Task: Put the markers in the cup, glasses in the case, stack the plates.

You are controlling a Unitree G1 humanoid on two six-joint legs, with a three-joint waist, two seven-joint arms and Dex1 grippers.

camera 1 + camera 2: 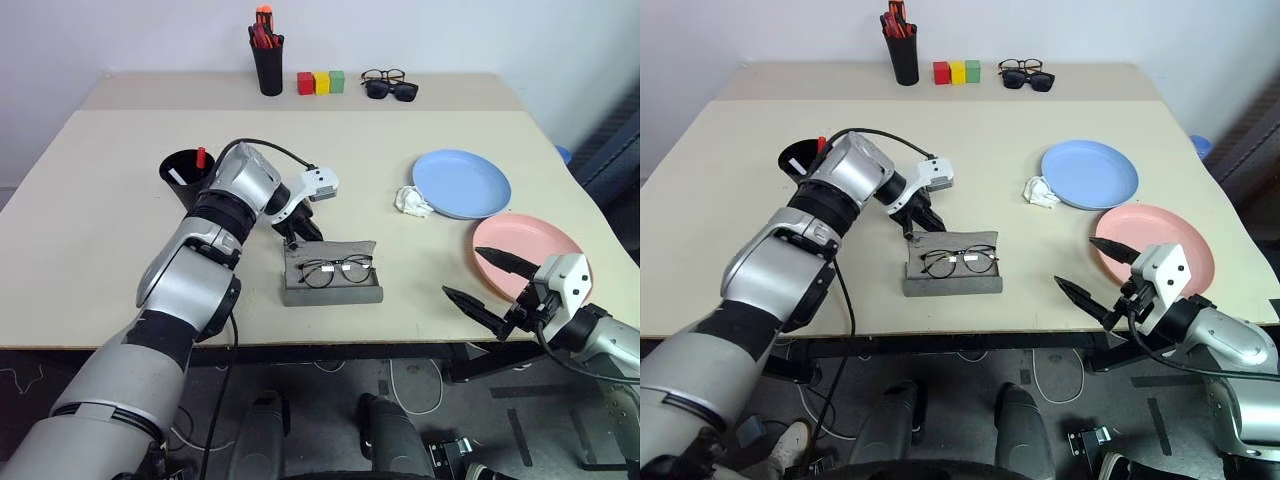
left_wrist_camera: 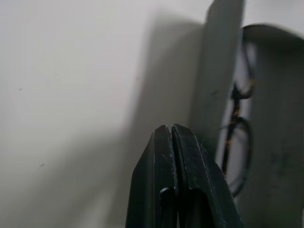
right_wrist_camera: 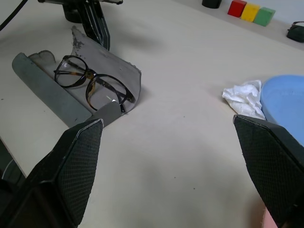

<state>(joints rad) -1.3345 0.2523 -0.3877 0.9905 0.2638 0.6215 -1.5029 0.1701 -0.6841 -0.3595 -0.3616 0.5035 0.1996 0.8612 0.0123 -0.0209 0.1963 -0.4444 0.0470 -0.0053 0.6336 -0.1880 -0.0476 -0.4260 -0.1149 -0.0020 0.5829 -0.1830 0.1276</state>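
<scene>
The grey case [image 1: 331,291] lies open near the table's front, its lid [image 3: 107,59] raised behind. The tortoiseshell-framed glasses [image 1: 335,269] rest inside it. My left gripper [image 1: 303,233] is shut and empty, its tips just behind the lid's far left corner. The black cup [image 1: 186,178] stands to the left, with a red marker [image 1: 200,157] and a white-ended marker [image 1: 178,177] poking out. The light blue plate [image 1: 462,183] and pink plate [image 1: 525,250] lie side by side at the right. My right gripper [image 1: 462,271] hangs open at the pink plate's near edge, holding nothing.
A crumpled white tissue [image 1: 412,202] lies against the blue plate's left rim. At the back stand a black pen holder [image 1: 267,60] with red and orange pens, three coloured blocks [image 1: 321,82] and dark sunglasses [image 1: 391,88]. Bare tabletop [image 1: 110,240] lies left of the case.
</scene>
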